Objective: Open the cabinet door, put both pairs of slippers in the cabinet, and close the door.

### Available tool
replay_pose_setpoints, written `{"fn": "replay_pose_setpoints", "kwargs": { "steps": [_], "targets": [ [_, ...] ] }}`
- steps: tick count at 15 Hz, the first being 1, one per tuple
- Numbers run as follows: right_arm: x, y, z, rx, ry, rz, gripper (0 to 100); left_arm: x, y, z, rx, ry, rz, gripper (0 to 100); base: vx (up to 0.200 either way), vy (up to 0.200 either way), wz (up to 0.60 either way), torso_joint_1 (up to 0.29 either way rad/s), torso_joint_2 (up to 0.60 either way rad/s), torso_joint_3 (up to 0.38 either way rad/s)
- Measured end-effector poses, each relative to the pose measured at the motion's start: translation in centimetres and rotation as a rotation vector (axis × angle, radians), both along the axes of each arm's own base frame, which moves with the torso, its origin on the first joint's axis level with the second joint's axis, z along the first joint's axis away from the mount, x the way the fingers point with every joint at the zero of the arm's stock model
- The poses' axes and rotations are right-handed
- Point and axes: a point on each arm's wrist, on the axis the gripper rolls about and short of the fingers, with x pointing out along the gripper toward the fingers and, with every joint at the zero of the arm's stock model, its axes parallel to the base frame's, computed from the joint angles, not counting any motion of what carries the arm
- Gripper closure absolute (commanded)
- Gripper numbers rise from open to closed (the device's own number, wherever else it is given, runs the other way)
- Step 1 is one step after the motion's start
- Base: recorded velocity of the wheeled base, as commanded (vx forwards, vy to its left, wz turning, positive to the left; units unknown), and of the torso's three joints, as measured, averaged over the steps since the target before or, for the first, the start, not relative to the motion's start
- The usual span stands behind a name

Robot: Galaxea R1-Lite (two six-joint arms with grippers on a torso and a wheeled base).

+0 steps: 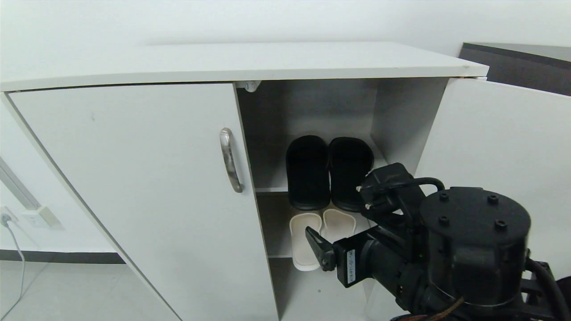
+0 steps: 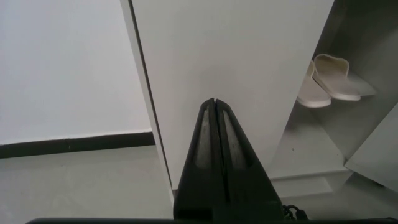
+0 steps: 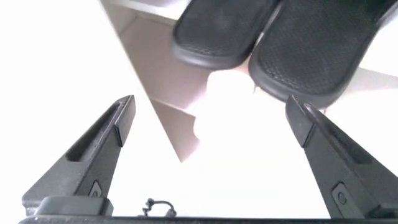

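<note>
Black rubber slippers (image 1: 312, 174) sit as a pair on the upper shelf of the white wooden cabinet (image 1: 245, 62), and the cream-white slippers (image 1: 304, 243) sit on the shelf below; the right door (image 1: 495, 138) stands open. The right gripper (image 3: 210, 102) hangs at the cream-white pair, its fingers spread wide and holding nothing. The left gripper (image 2: 214, 106), fingers pressed together, points at the closed left door (image 1: 134, 178).

right arm (image 1: 450, 263) black | round cap (image 1: 475, 218), screws (image 1: 493, 199) | black cable (image 1: 424, 180) | white label (image 1: 351, 266) | right tool (image 3: 208, 106) black
</note>
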Motion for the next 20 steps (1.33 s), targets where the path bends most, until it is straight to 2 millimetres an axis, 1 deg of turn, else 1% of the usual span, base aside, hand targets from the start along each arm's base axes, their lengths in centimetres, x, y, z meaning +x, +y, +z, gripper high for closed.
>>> {"fn": "replay_pose_setpoints", "kwargs": {
  "steps": [2, 5, 11, 20],
  "targets": [
    [-0.3, -0.5, 0.1, 0.001, -0.002, 0.004, 100, 0.0, 0.0, 0.0, 0.000, 0.000, 0.001, 100, 0.000, 0.000, 0.00, 0.000, 0.00, 0.000],
    [-0.4, -0.7, -0.1, -0.008, 0.000, 0.006, 100, 0.0, 0.0, 0.0, -0.001, 0.000, 0.001, 100, 0.000, 0.000, 0.00, 0.000, 0.00, 0.000],
    [0.1, -0.9, -1.1, -0.039, 0.018, -0.016, 100, 0.0, 0.0, 0.0, -0.002, 0.000, 0.000, 100, 0.000, 0.000, 0.00, 0.000, 0.00, 0.000],
    [0.5, -0.6, -1.6, -0.047, 0.023, -0.021, 100, 0.0, 0.0, 0.0, -0.002, 0.000, 0.000, 100, -0.200, 0.000, 0.00, 0.001, 0.00, 0.003]
  ]
}}
